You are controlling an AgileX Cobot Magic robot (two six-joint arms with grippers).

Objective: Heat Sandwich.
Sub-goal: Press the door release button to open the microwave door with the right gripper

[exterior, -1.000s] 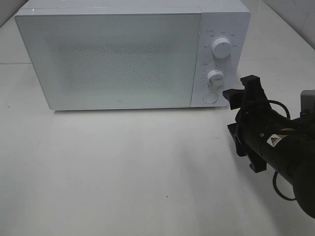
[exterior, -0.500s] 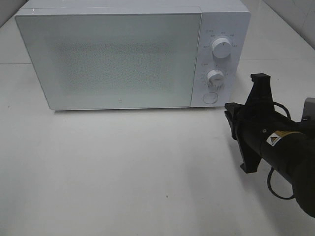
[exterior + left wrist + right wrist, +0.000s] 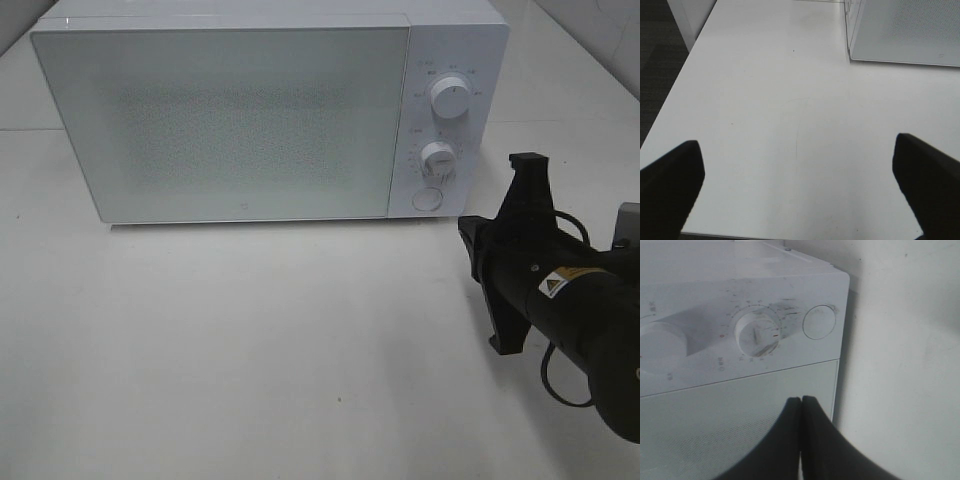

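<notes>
The sandwich is out of view in every frame. The white microwave (image 3: 250, 110) stands at the back of the table with its door (image 3: 220, 120) closed. My right gripper (image 3: 468, 228) hovers in front of the control panel, to the right of and a little below the round button (image 3: 427, 199). In the right wrist view its fingertips (image 3: 801, 399) are pressed together with nothing between them, pointing at the door's edge below the lower knob (image 3: 757, 332) and the round button (image 3: 819, 321). My left gripper (image 3: 796, 142) is open over bare table, off to the left of the microwave (image 3: 905, 30).
An upper knob (image 3: 452, 98) and a lower knob (image 3: 438, 156) sit above the button. The white table (image 3: 250, 340) spreads in front of the microwave. In the left wrist view the table's edge (image 3: 670, 95) drops to dark floor.
My right gripper has stayed almost in place near the round button, and its fingers have closed together. The left gripper has stayed open.
</notes>
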